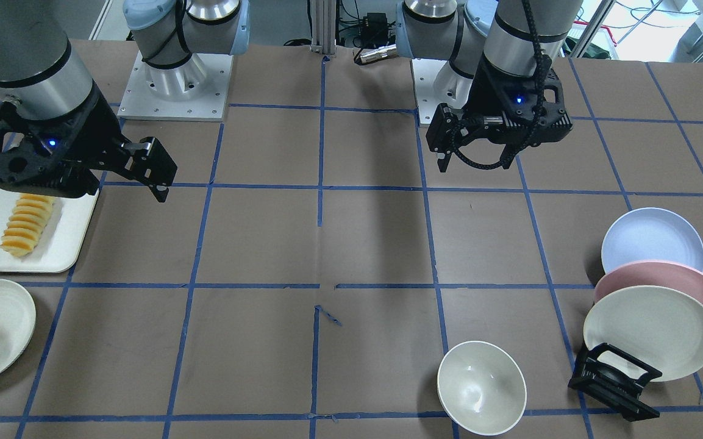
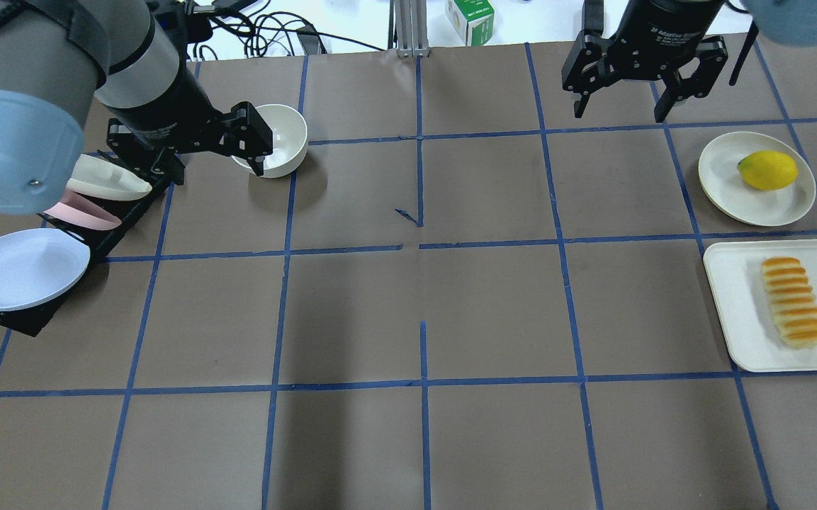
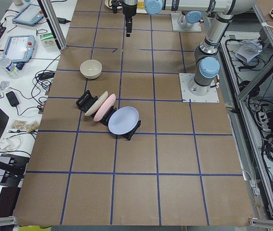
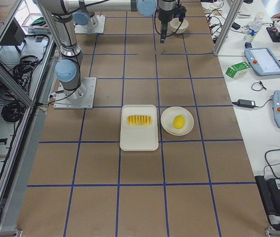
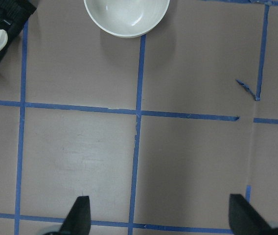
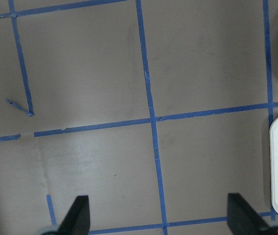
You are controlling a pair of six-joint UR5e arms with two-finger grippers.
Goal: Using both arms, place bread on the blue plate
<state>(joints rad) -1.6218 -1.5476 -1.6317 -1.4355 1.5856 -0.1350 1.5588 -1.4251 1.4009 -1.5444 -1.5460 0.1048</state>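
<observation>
Bread: we see the ridged orange-yellow loaf (image 2: 794, 301) on a cream rectangular tray (image 2: 734, 312) at the table's right edge.
Plate: the pale blue round plate (image 2: 18, 269) leans in a black rack (image 2: 18, 322) at the left edge.
Jaws: we find the left gripper (image 5: 161, 218) and the right gripper (image 2: 619, 112) both spread wide and empty.

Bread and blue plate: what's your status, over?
Left gripper open, right gripper open, both empty. Bread lying on white tray. Blue plate propped in black rack, pink plate beside it.

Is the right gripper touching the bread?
Apart. The overhead view shows the right gripper open above bare table, well clear of the bread lying on its tray.
</observation>
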